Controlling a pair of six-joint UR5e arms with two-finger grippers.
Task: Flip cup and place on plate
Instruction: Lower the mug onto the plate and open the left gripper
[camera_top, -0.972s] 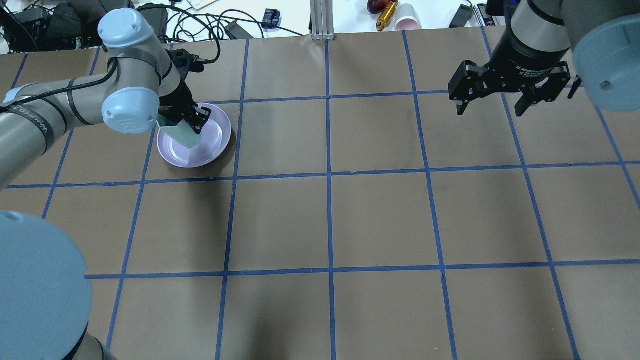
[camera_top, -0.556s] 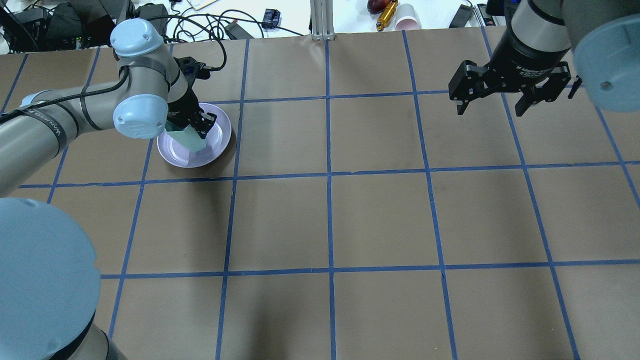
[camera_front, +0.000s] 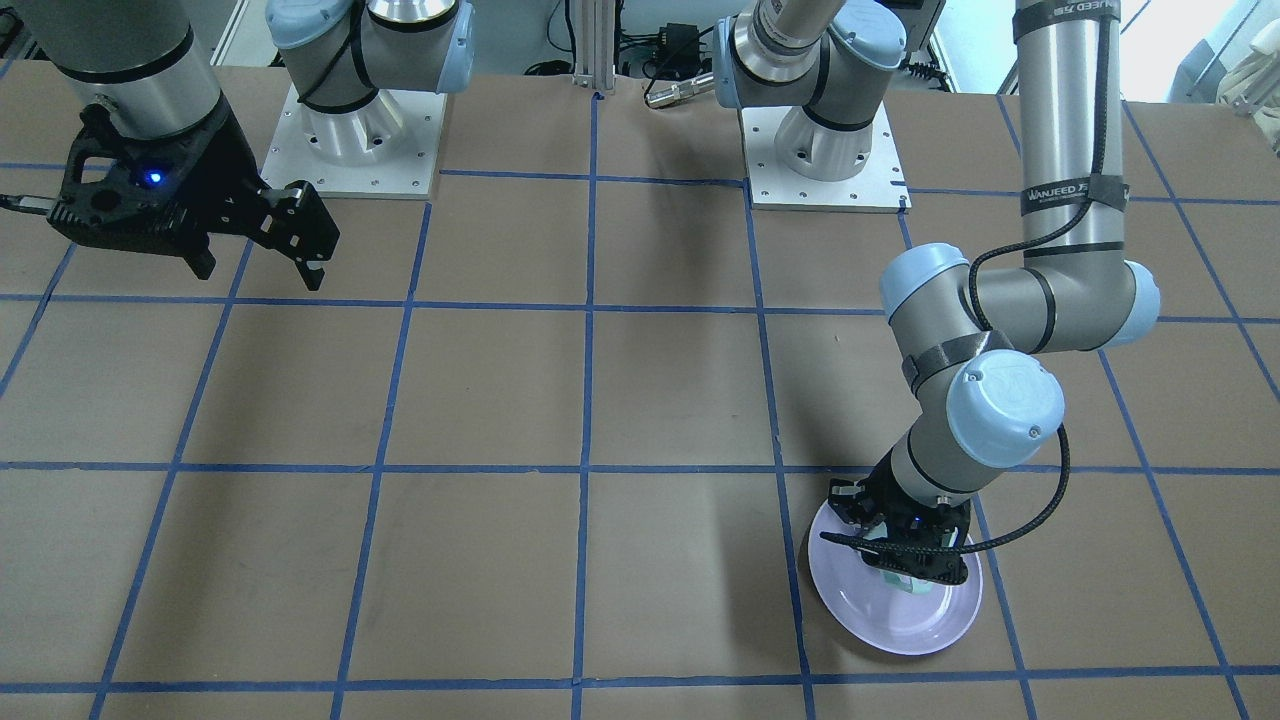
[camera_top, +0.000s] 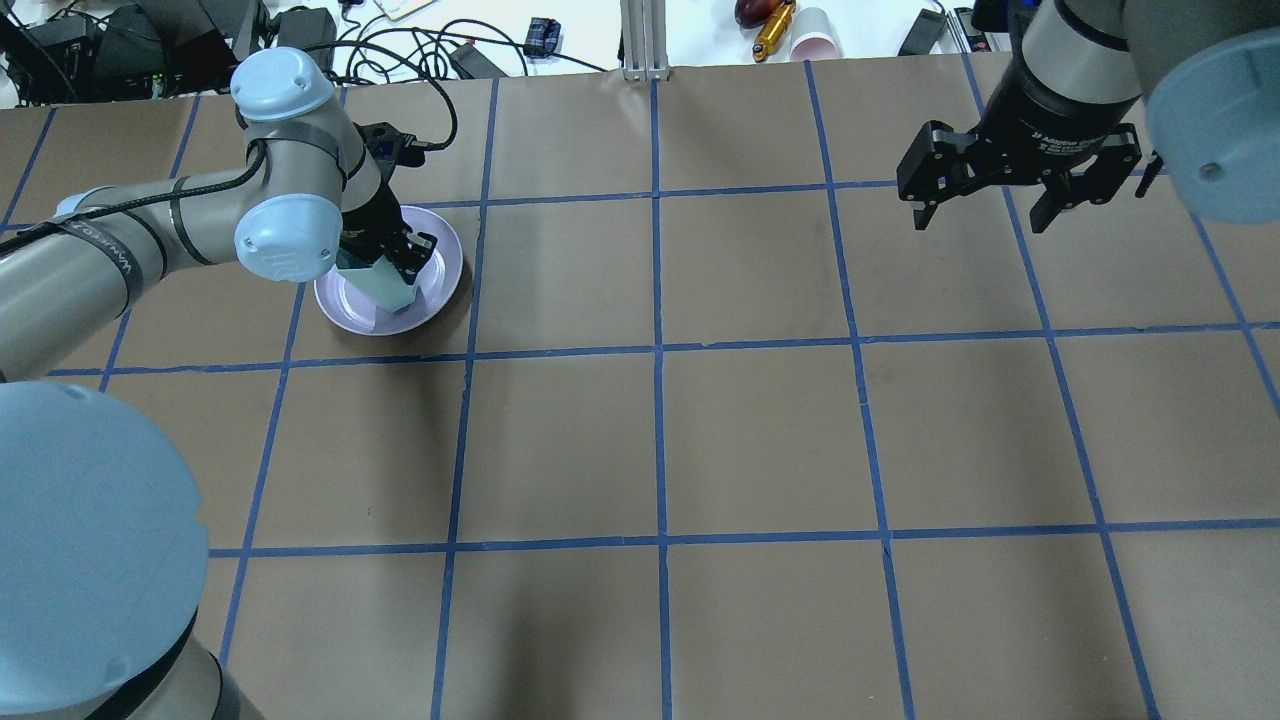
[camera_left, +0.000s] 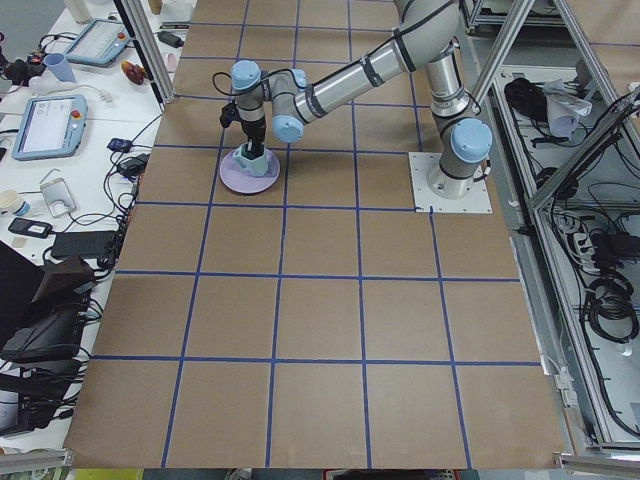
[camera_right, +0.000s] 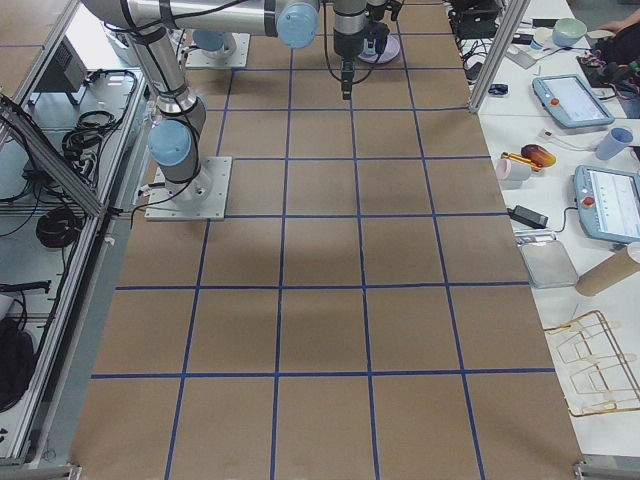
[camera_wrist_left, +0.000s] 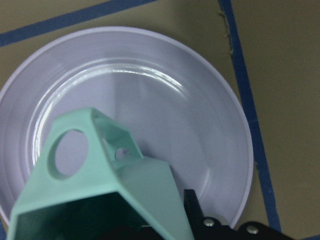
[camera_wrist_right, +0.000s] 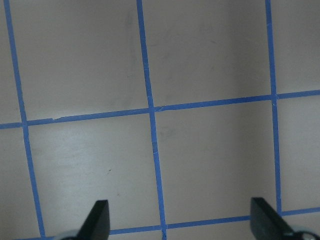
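Note:
The lavender plate (camera_top: 441, 262) lies on the brown table at the far left. My left gripper (camera_top: 386, 258) is shut on the mint-green cup (camera_top: 388, 288) and holds it over the plate's middle. In the left wrist view the cup (camera_wrist_left: 107, 187) shows its dark inside towards the camera, with its open handle pointing out over the plate (camera_wrist_left: 185, 95). I cannot tell whether the cup touches the plate. In the front view the cup (camera_front: 912, 584) shows under the gripper on the plate (camera_front: 900, 625). My right gripper (camera_top: 982, 212) hangs open and empty at the far right, above the table.
Cables, a pink cup (camera_top: 815, 40) and a yellow object (camera_top: 773, 33) lie beyond the table's far edge. A metal post (camera_top: 645, 38) stands at the far middle. The arm bases (camera_front: 352, 140) sit at the robot's side.
My left arm has brought the cup lower and more upright over the plate. The right arm has not moved.

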